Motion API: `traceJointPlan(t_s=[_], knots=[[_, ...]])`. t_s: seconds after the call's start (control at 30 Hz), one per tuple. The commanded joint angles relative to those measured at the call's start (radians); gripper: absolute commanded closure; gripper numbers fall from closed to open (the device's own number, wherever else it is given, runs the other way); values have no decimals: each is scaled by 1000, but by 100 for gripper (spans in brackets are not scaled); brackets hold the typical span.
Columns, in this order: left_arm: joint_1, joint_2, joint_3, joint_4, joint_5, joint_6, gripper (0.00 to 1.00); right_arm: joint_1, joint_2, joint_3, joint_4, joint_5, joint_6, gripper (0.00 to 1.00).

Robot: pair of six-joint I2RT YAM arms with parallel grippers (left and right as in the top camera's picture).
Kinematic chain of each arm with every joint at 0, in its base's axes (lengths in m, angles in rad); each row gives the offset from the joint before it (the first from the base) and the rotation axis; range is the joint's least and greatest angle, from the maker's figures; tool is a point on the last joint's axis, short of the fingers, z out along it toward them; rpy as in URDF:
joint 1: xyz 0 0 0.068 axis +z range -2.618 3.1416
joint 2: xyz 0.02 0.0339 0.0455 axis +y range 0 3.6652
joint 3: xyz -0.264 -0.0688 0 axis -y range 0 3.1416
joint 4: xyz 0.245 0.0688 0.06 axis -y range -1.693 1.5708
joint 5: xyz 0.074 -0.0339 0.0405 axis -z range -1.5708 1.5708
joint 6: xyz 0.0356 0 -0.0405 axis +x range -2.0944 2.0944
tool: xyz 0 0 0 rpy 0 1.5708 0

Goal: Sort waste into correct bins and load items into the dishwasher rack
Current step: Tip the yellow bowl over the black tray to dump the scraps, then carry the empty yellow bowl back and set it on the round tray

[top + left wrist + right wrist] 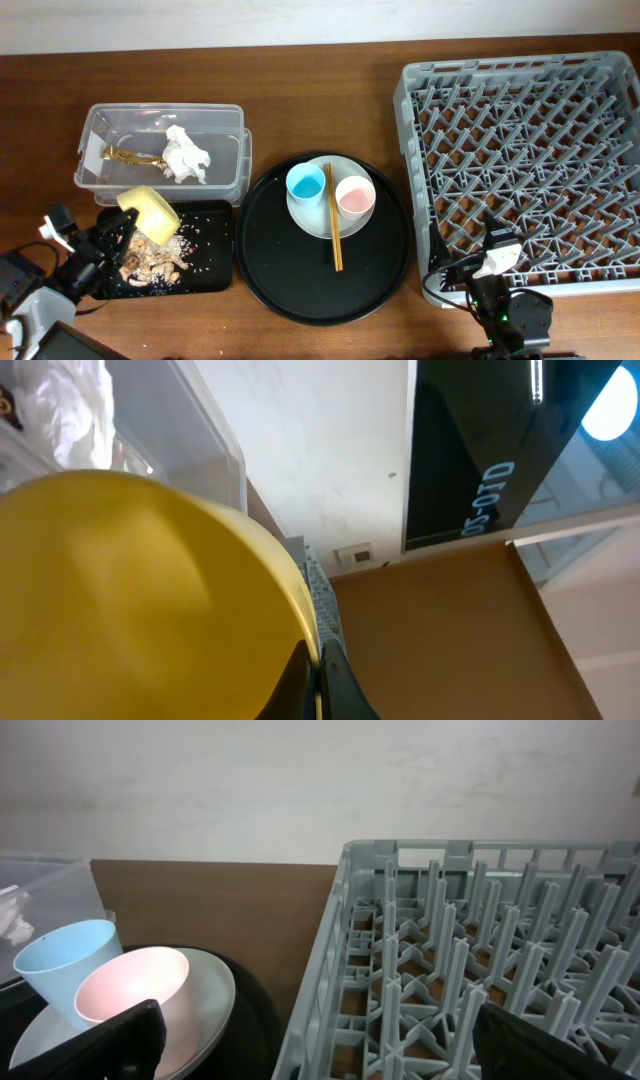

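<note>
Overhead view: left gripper [128, 224] clenched on the rim of the yellow bowl [150, 210], which is tilted above the flat black tray [208, 272].
Food scraps [152, 262] lie in that tray. Tissue [186, 156] and gold wrapper [126, 156] lie in the clear tub [232, 150]. Right gripper [492, 232] is released and empty at the front wall of the dishwasher rack [600, 282].

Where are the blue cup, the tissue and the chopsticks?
light-blue cup [306, 183]: overhead view, on its open mouth.
white tissue [186, 157]: overhead view, middle of the crumpled wad.
chopsticks [332, 220]: overhead view, midway along the sticks.
</note>
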Motion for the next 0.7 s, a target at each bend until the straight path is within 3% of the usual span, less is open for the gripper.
traceJointPlan(t_s=[0.0, 0.23, 0.4, 0.57, 0.67], knots=[[2, -3, -2, 13, 27, -59, 100, -7, -7, -5, -6, 9, 11, 1], [-26, -23, -2, -18, 10, -71, 100, -7, -7, -5, -6, 9, 11, 1], [-215, -137, 97, -18, -205, -204, 100, -7, -7, -5, -6, 9, 11, 1], [-592, -308, 156, -32, -656, -307, 100, -7, -7, -5, -6, 9, 11, 1], [-877, -332, 156, -176, -1018, -306, 100, -7, -7, -5, -6, 9, 11, 1]])
